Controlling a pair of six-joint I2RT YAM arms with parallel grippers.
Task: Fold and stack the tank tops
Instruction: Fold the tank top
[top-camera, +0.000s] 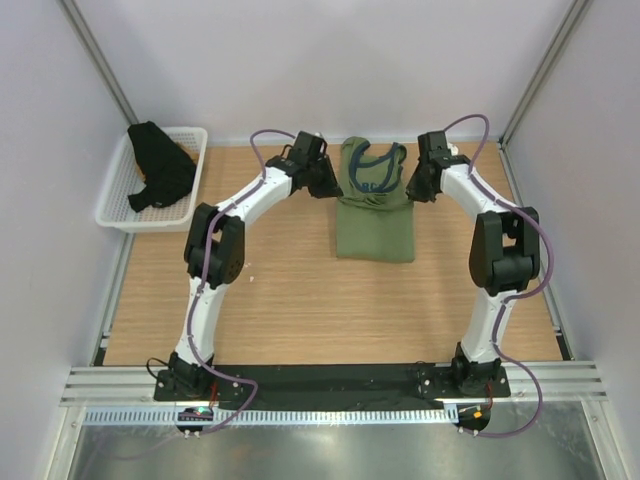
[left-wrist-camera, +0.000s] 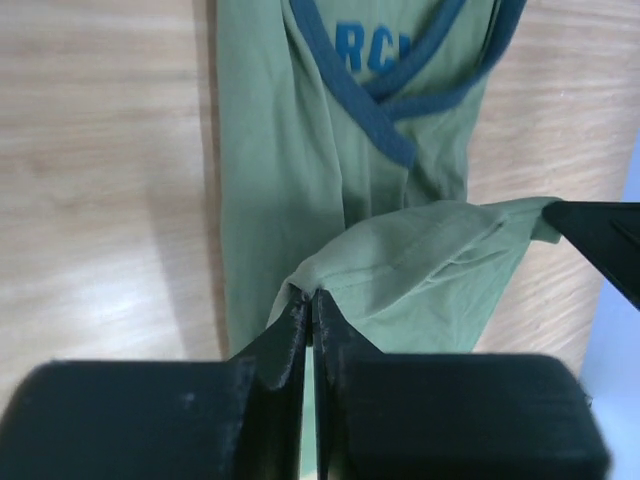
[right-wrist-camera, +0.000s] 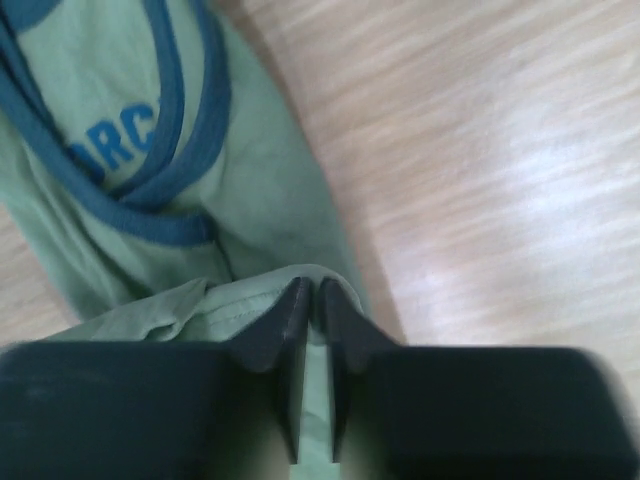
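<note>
Only partly legible: lettering (left-wrist-camera: 372, 45) on olive tank top (left-wrist-camera: 270, 170)

Olive green tank top (top-camera: 374, 200), navy-trimmed, lettered, folded narrow, laid at far centre, black tank top (top-camera: 160, 168), crumpled in basket (top-camera: 120, 215).

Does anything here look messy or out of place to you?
Only the black tank top: it lies crumpled in the white basket at the far left, unfolded. The green tank top lies fairly straight, pinched by the left gripper and right gripper. Nothing looks damaged.
</note>
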